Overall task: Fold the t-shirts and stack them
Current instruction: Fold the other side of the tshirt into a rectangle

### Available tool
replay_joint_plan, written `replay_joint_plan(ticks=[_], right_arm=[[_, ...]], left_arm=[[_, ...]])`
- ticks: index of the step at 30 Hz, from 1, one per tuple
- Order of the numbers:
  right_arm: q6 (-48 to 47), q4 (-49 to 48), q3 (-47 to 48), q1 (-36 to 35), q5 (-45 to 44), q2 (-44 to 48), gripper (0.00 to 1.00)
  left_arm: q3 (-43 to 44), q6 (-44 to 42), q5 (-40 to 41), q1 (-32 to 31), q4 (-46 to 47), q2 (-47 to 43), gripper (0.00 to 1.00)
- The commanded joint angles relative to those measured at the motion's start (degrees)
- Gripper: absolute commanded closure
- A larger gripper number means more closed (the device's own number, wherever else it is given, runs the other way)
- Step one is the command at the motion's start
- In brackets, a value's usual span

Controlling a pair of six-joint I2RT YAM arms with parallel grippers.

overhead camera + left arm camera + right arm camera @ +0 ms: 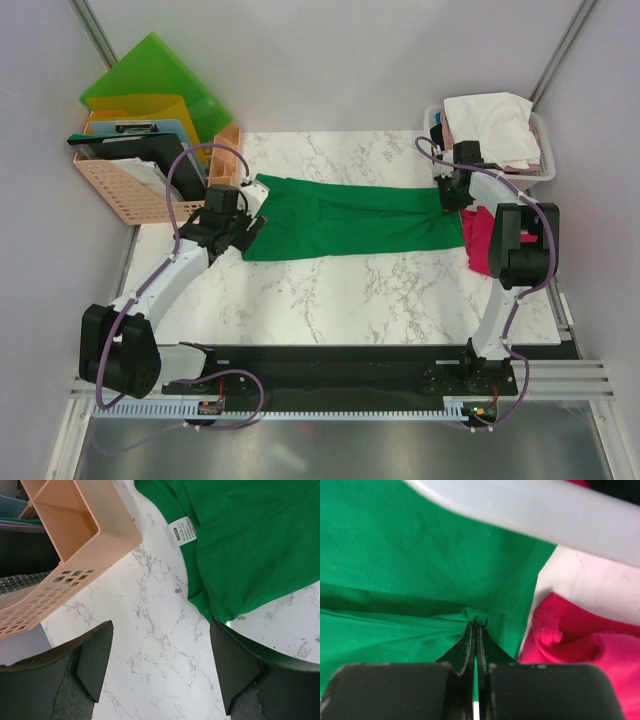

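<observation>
Marble table point(330, 290): green tee point(350, 225) spread out, magenta tee point(477, 245) right, peach basket point(120, 190) left

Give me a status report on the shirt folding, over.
Right gripper shut on the green t-shirt, at its edge. Left gripper open, empty, by its label end. Magenta t-shirt bunched beside right gripper; peach basket close to left.

Right arm point(520, 240) hides perhaps half the magenta tee point(476, 245).

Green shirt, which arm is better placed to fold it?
Right: the right gripper is shut on an edge of the green shirt; the left gripper is open at the other end, gripping nothing.
</observation>
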State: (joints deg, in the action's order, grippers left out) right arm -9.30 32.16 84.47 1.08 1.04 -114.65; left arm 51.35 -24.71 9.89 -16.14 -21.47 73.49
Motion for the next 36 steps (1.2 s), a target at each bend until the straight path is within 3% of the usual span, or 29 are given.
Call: replay_joint_plan(ticks=[1,18,22,26,30,36], right_arm=[[-0.81,0.53,-1.06,0.15,-2.27,3.82,1.0],[-1.69,-0.52,-1.76,2.43,-6.75,1.71,1.0],[-1.86,-0.43,-2.72,2.61,-7.45,1.27,0.81],[-1.77,-0.87,-3.95,3.05,-8.16,1.09,0.71],[-1.6,-3.51,-6.42,3.14,-7.1,3.29,0.37],[-0.72,-6.76,-9.66,3.22,-7.8,9.0,0.31]], left_arm=[[0.24,-1.04,-1.28,0.06,2.14,-0.19,0.16],[-1.26,-2.01,-0.66,0.14,2.23,-1.95,0.15],[-1.08,-1.57,-1.01,0.15,2.23,-1.6,0.16],[-1.17,-1.39,-1.1,0.06,2.23,-2.12,0.16],[-1.96,-1.92,-0.75,0.14,2.23,-2.48,0.15],[-2.57,-1.83,-1.1,0.06,2.14,-2.74,0.15]])
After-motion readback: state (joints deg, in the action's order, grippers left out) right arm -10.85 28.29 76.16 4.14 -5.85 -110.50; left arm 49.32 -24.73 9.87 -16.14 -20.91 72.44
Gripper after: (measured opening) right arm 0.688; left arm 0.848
